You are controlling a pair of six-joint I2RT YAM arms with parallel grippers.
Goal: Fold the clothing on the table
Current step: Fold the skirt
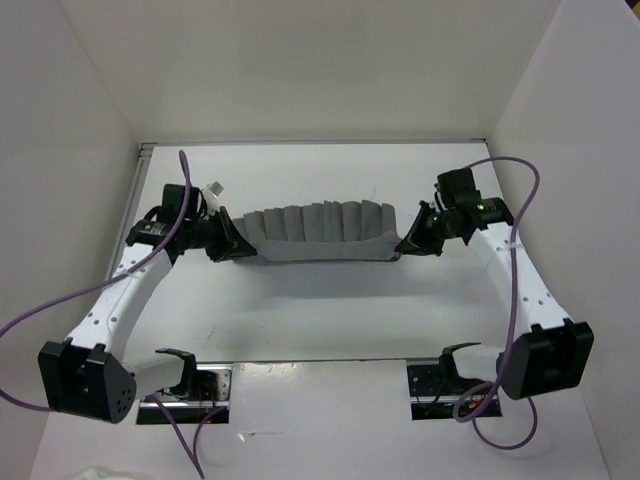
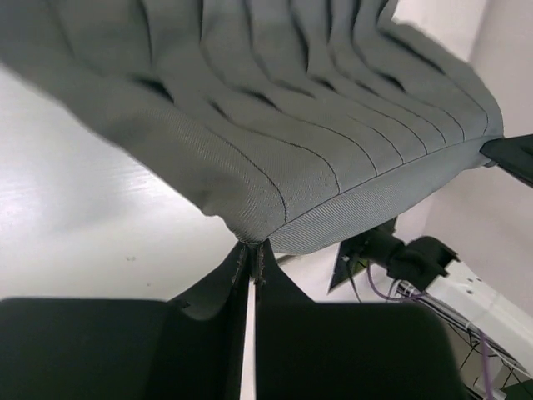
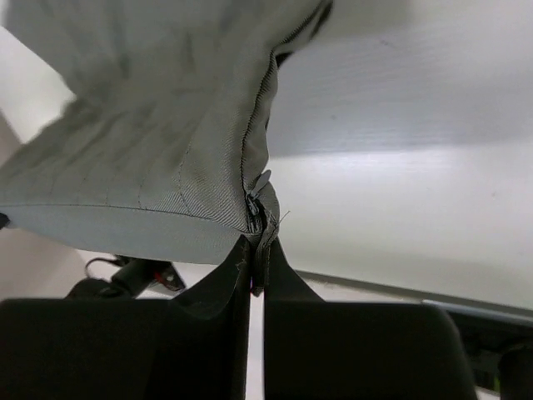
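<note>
Clothing (image 1: pixel 315 232) of grey fabric is held stretched over the middle of the white worktop (image 1: pixel 320 330), gathered in pleats, with its shadow cast beneath; one end is pinched at the hem by the left hand (image 1: pixel 232 242), its fingers pressed together on the cloth; the other end is pinched at a seam by the right hand (image 1: pixel 408 240)
</note>
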